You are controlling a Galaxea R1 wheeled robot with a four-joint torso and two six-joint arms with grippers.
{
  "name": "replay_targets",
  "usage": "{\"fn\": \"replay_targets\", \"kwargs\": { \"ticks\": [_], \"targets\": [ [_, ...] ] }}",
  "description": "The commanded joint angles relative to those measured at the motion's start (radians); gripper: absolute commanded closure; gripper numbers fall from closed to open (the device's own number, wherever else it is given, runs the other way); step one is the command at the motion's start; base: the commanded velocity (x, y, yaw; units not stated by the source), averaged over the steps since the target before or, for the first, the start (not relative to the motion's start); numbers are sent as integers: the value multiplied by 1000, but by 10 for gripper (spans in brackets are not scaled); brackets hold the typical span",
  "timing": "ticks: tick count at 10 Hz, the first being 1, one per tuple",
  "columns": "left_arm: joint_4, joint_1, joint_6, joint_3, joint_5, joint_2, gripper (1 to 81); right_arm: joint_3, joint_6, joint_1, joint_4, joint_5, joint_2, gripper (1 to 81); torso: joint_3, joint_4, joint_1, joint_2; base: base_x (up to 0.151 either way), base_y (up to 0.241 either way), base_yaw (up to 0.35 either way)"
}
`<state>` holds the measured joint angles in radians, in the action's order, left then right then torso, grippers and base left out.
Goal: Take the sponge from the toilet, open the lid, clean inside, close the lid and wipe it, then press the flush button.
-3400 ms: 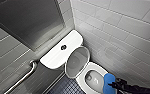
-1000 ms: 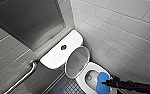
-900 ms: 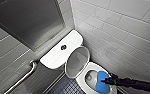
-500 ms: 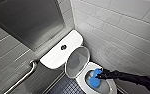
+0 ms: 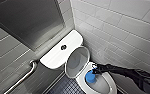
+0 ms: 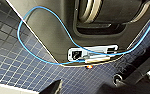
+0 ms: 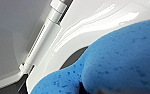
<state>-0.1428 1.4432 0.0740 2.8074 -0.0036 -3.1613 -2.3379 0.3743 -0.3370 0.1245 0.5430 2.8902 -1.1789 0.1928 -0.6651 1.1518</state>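
sponge (image 5: pixel 90 77): blue, over the bowl of the toilet (image 5: pixel 108 88), on the side nearest the lid hinge. The right wrist view has it close up (image 7: pixel 121 57), above the white seat, with the bowl's opening showing between.

right gripper (image 5: pixel 95 71): clamped on the sponge from above. The black arm comes in from the picture's right and crosses over the bowl rim.

lid (image 5: pixel 77 61): up and open, standing nearly upright, with its back edge near the tank (image 5: pixel 54 56). Its underside faces the bowl. The hinge bar (image 7: pixel 41 37) shows in the right wrist view, just beside the sponge.

flush button (image 5: pixel 63 47): round, dark-rimmed, in the middle of the flat tank top. Nothing sits on it.

Surroundings:
- white tiled wall (image 5: pixel 116 30) runs just beside the toilet on the arm's side. The arm lies between that wall and the bowl, so the space is tight.
- grey metal panel (image 5: pixel 28 22) on the wall behind the tank.
- steel grab bar (image 5: pixel 23 77) on the grey wall on the far side of the tank, well apart from the bowl.
- floor (image 5: pixel 66 87) of small dark blue tiles.

The left wrist view looks down at the same tiles (image 6: pixel 13 57), with the robot's dark body and a loose blue cable (image 6: pixel 36 15) looped over it.
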Motion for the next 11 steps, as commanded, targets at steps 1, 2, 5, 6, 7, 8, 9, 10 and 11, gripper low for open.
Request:
{"fn": "replay_targets", "kwargs": {
  "ticks": [1, 2, 5, 6, 7, 8, 9, 10, 11],
  "targets": [
    [-4, 39, 1, 1, 91, 3, 10, -32, -12, 196, 37, 40, 17, 811, 0, 0, 0, 0, 0, 0, 0],
    [-4, 38, 1, 1, 93, 3, 10, -29, -12, 212, 29, 40, 19, 811, 0, 0, 0, 0, 0, 0, 0],
    [-4, 36, 1, 0, 91, 0, 10, -21, -11, 249, 29, 74, 40, 811, 0, 0, 0, 0, 0, 0, 0],
    [-4, 35, 1, 0, 91, 0, 10, -26, -11, 253, 27, 75, 59, 811, 0, 0, 0, 0, 0, 0, 0],
    [-4, 35, 1, 0, 93, 0, 10, -29, -11, 259, 26, 75, 66, 811, 0, 0, 0, 0, 0, 0, 0],
    [-4, 35, 1, 0, 93, 1, 10, -35, -11, 265, 23, 75, 72, 811, 0, 0, 0, 0, 0, 0, 0],
    [-4, 35, 1, 0, 93, 3, 10, -37, -11, 270, 21, 77, 74, 811, 0, 0, 0, 0, 0, 0, 0],
    [-4, 35, 1, 0, 91, 1, 10, -36, -11, 270, 4, 87, 75, 811, 0, 0, 0, 0, 0, 0, 0],
    [-4, 33, 1, 0, 93, 0, 10, -40, -11, 276, 3, 87, 79, 811, 0, 0, 0, 0, 0, 0, 0]
  ]
}}
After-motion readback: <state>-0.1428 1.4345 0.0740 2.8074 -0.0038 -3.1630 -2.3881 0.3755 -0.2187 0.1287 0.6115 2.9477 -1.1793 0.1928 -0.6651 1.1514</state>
